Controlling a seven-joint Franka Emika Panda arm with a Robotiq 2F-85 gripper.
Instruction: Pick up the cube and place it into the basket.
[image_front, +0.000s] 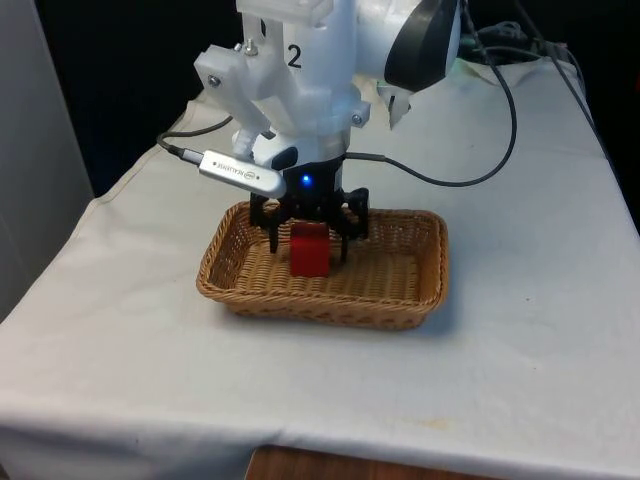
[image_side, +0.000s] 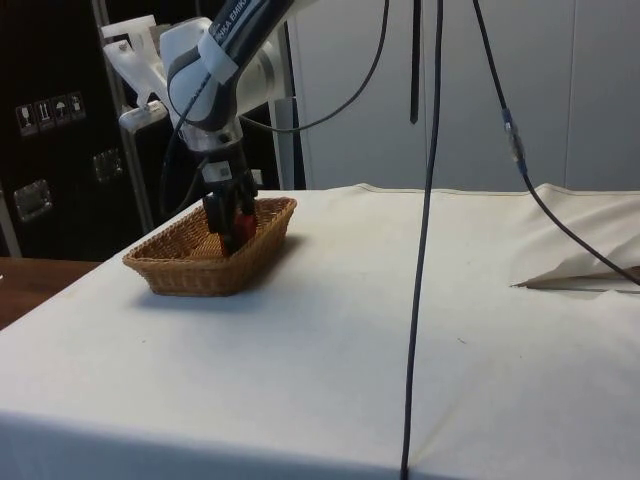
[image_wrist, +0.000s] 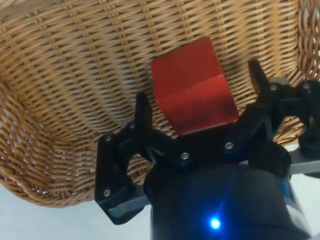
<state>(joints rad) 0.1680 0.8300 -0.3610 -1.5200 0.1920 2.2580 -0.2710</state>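
Note:
A red cube (image_front: 309, 255) rests on the floor of the woven wicker basket (image_front: 330, 312), towards the front view's left half. My gripper (image_front: 309, 238) reaches down into the basket and straddles the cube, open, with a small gap between each finger and the cube's sides. The wrist view has the cube (image_wrist: 192, 87) lying on the wicker (image_wrist: 60, 100) between the two black fingertips (image_wrist: 142, 107), touching neither. From the side, the gripper (image_side: 228, 222) stands low inside the basket (image_side: 190, 275), the cube (image_side: 238, 233) a red patch just behind the fingers.
The basket sits mid-table on the white cloth (image_front: 520, 380). Black cables (image_front: 470, 180) trail over the cloth behind the basket, and one cable (image_side: 425, 250) hangs down across the side view. A fold of cloth (image_side: 590, 270) lies at the side view's far right.

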